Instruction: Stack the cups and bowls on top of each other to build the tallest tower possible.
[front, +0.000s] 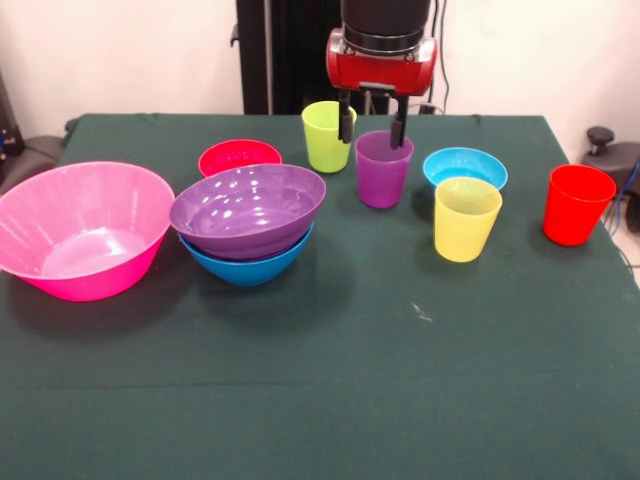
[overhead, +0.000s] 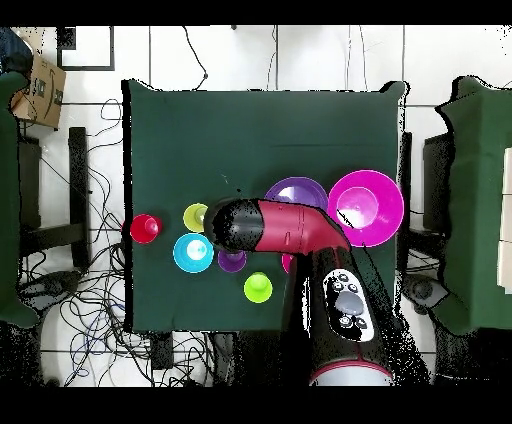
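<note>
Gripper (front: 372, 118) hanging open over the purple cup (front: 383, 169) near the table's (front: 300, 400) far edge, both fingers higher than the rim.

Front view near, low; overhead far, straight down; both share the table (front: 300, 400).

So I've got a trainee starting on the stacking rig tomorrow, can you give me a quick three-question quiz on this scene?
1. True or false: the purple bowl sits nested in the blue bowl.
2. Which cup does the gripper hang over? A lime green cup B purple cup C yellow cup D red cup
3. Fill in: the biggest bowl on the table is the ____ bowl, standing on its own.

Key: 1 true. 2 B; both fingers hang higher than the rim, jaws open. 3 pink.
</note>
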